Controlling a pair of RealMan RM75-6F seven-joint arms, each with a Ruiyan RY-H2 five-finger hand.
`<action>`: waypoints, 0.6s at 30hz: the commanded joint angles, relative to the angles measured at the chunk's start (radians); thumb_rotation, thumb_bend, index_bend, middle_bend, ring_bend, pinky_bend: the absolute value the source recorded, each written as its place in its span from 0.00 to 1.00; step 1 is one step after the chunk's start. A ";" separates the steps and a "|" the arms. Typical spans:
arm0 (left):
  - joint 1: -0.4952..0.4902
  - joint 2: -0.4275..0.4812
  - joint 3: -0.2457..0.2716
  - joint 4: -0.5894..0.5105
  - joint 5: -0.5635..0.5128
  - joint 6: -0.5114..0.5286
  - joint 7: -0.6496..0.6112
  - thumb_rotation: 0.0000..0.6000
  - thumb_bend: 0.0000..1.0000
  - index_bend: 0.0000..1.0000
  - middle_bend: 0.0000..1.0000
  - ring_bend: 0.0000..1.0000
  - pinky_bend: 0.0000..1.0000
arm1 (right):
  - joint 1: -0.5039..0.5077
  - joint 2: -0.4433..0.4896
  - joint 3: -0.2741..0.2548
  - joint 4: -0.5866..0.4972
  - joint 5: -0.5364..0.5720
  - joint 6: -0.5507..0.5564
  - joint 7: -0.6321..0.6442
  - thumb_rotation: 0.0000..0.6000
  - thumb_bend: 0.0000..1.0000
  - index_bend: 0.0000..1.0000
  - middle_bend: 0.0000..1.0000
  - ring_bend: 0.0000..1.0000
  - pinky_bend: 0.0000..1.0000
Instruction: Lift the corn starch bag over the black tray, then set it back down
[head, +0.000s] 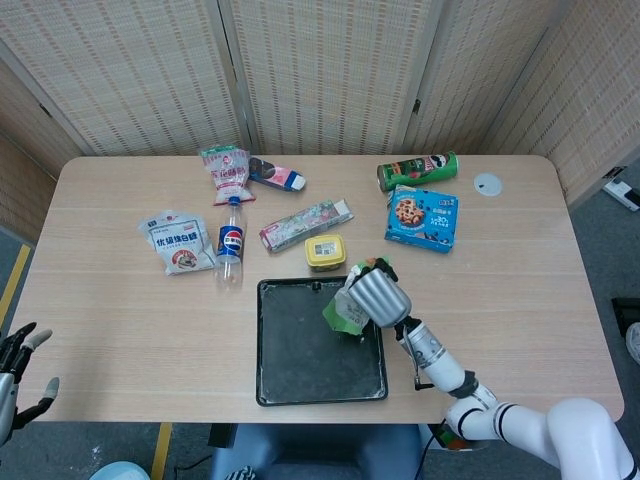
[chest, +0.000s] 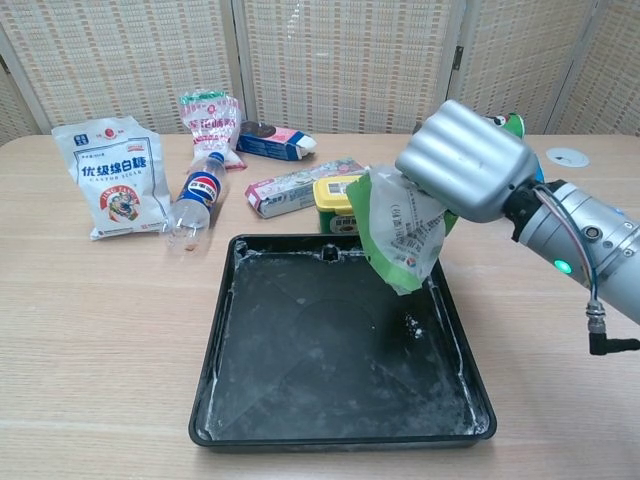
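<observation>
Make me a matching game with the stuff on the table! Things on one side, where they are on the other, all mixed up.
Things:
1. corn starch bag
2. Pepsi bottle
3. yellow tub
4. green can

Places:
A. lying on its side at the far right of the table
B. just behind the black tray
C. held in the right hand above the tray
D. lying beside the white bag on the left

Pairs: 1-C, 2-D, 3-B, 4-A

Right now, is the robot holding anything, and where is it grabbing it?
Yes. The right hand grips the corn starch bag by its top end, so it hangs above the black tray. The left hand holds nothing.
</observation>
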 joint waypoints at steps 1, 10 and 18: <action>-0.001 0.000 -0.001 -0.001 -0.001 0.000 0.002 1.00 0.44 0.21 0.13 0.15 0.02 | -0.023 0.010 0.045 -0.084 0.105 -0.058 0.028 1.00 0.52 0.85 0.83 1.00 0.81; -0.005 -0.003 0.000 -0.007 0.006 -0.003 0.009 1.00 0.44 0.21 0.13 0.15 0.02 | 0.012 -0.006 -0.003 0.049 -0.060 0.081 0.066 1.00 0.52 0.85 0.86 1.00 0.83; -0.002 0.000 0.003 -0.005 0.001 -0.003 0.007 1.00 0.44 0.21 0.13 0.15 0.02 | 0.020 -0.047 -0.020 0.152 -0.083 0.103 0.086 1.00 0.52 0.85 0.86 1.00 0.83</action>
